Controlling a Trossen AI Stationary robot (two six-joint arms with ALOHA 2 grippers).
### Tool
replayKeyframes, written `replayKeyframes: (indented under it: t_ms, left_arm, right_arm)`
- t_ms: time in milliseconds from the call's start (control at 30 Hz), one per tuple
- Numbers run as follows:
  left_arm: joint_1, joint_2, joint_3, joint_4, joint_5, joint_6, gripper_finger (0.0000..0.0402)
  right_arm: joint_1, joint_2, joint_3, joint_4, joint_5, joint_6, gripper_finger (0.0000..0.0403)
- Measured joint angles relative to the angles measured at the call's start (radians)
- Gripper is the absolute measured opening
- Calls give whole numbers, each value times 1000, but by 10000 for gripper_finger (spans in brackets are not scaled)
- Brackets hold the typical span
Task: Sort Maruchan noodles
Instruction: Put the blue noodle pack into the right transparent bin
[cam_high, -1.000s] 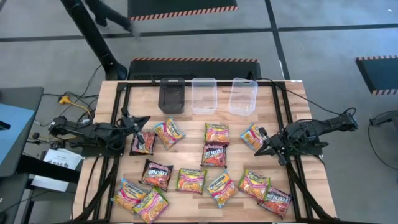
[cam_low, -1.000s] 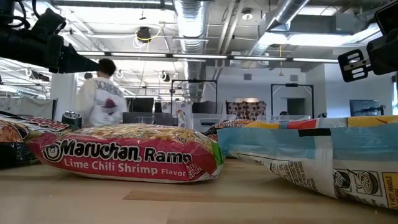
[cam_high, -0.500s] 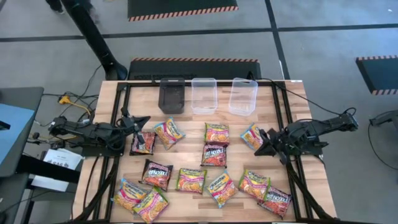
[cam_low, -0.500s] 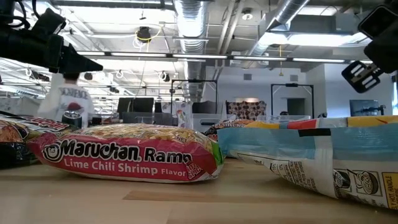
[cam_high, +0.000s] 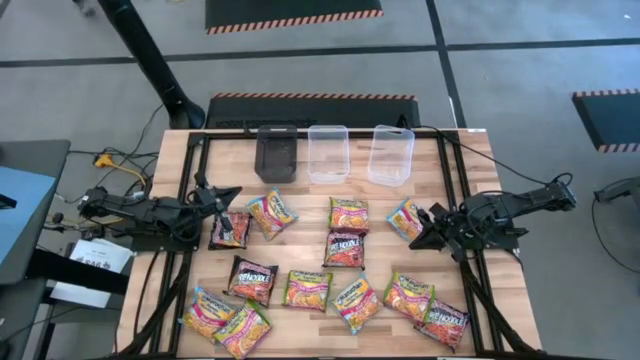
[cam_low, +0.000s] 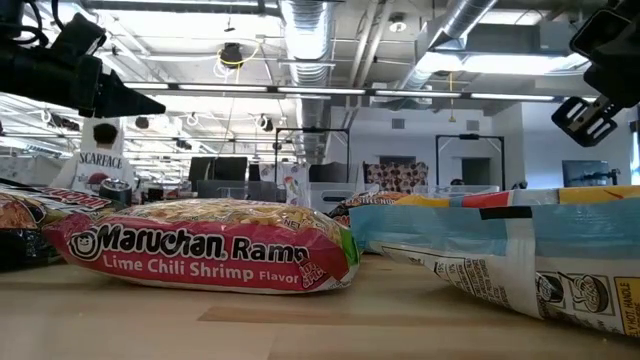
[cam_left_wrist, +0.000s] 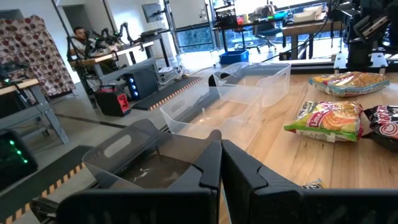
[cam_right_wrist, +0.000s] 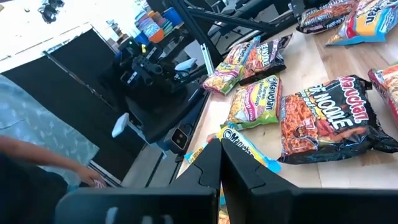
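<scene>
Left gripper (cam_high: 232, 192): at the table's left side, just above a dark packet (cam_high: 229, 229); fingers (cam_left_wrist: 239, 177) pressed together, clenched on nothing.

Right gripper (cam_high: 418, 236): at the table's right side, beside a light-blue packet (cam_high: 406, 219); its fingertips (cam_right_wrist: 239, 171) are close together above that packet's corner. Nearly closed; whether it grasps the packet cannot be told.

Maruchan noodles (cam_high: 311, 290): flat packets scattered over the wooden table (cam_high: 310, 195), most in a ragged row along the near edge, a few toward the middle. One dark packet (cam_high: 344, 249) lies centrally, below an orange-green one (cam_high: 349, 213).

One packet in the low view: pink wrapper (cam_low: 200, 245), labelled Lime Chili Shrimp, lying flat.

Tubs: one black tub (cam_high: 277, 154) and two clear tubs (cam_high: 328, 153) (cam_high: 391, 154) stand in a row along the far edge; no packet is visible inside them.
</scene>
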Motion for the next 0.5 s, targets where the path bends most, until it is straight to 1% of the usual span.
replayKeyframes:
  t_ms: [133, 267, 367, 500]
  left_arm:
    - [0, 0, 0, 0, 0, 0, 0]
    - [0, 0, 0, 0, 0, 0, 0]
    - [0, 0, 0, 0, 0, 0, 0]
    - [0, 0, 0, 0, 0, 0, 0]
  right_arm:
    - [-4, 0, 0, -2, 0, -53, 31]
    - [-13, 0, 0, 12, 2, -38, 36]
    - [-15, 0, 0, 44, 2, -32, 50]
    - [-15, 0, 0, 125, 2, -38, 78]
